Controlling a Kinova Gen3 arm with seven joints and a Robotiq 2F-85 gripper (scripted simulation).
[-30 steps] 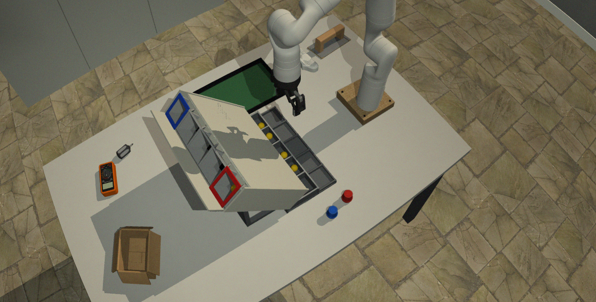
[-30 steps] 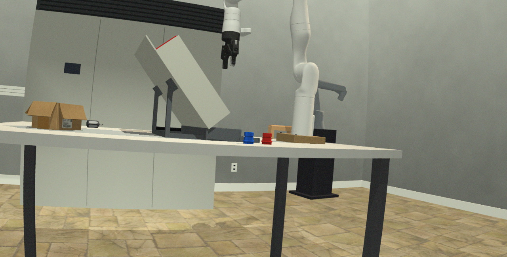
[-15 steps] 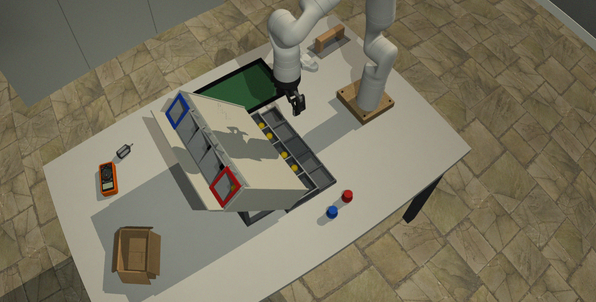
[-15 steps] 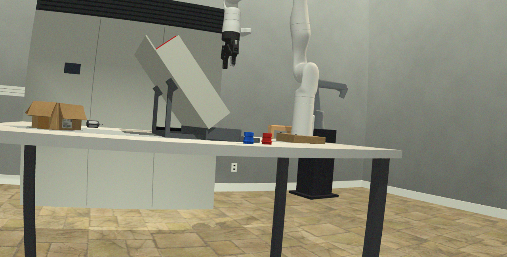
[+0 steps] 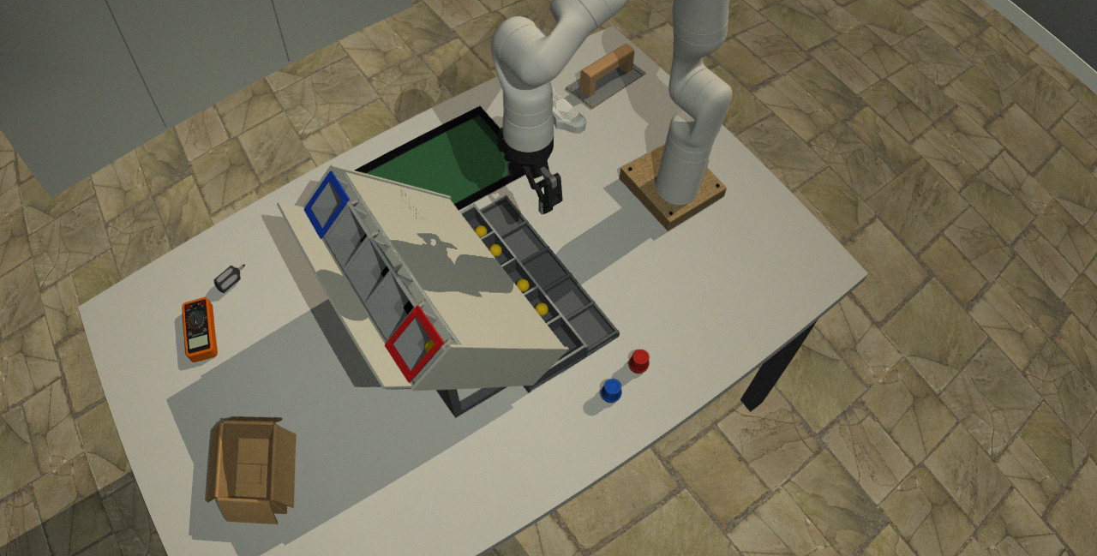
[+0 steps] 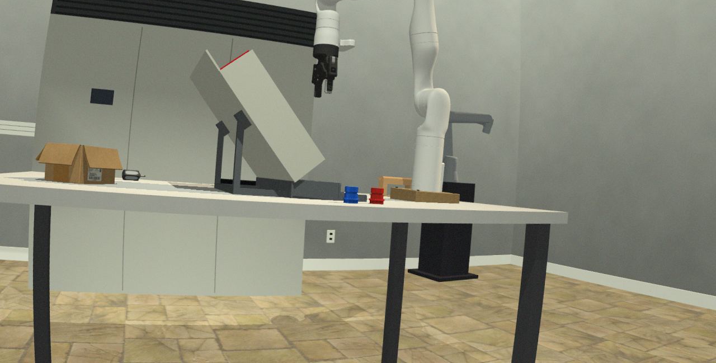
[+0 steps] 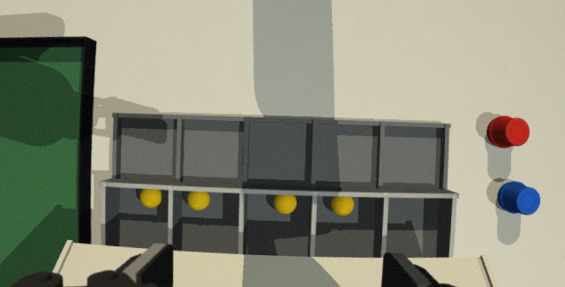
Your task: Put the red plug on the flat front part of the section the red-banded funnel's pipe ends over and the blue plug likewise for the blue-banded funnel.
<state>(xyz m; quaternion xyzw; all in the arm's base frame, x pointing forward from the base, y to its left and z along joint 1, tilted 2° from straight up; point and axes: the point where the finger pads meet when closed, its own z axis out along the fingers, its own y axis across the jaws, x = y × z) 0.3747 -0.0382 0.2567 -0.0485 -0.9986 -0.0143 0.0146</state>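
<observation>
My gripper (image 5: pixel 548 200) (image 6: pixel 321 85) (image 7: pixel 277 273) is open and empty, high above the far end of the sectioned tray (image 5: pixel 606 330) (image 7: pixel 282 119), beside the tilted cover (image 5: pixel 460 277) (image 6: pixel 265 110) (image 7: pixel 309 269). Yellow marbles (image 5: pixel 523 284) (image 7: pixel 285 203) lie in every section of the row by the cover but the one nearest the plugs. The red plug (image 5: pixel 638 360) (image 6: pixel 376 195) (image 7: pixel 508 132) and blue plug (image 5: pixel 611 389) (image 6: pixel 351 194) (image 7: pixel 518 198) stand on the table by that end. The blue-banded funnel (image 5: pixel 318 189) is at the far end, the red-banded funnel (image 5: pixel 402 324) at the near end, with a yellow marble (image 5: pixel 428 345) inside it.
A green tray (image 5: pixel 437 161) (image 7: pixel 40 146) lies behind the cover. A cardboard box (image 5: pixel 248 468) (image 6: pixel 75 163), an orange multimeter (image 5: pixel 198 328) and a small black part (image 5: pixel 227 277) lie on the table's left. A wooden-handled block (image 5: pixel 606 69) and the arm's base (image 5: pixel 671 192) are at the back right.
</observation>
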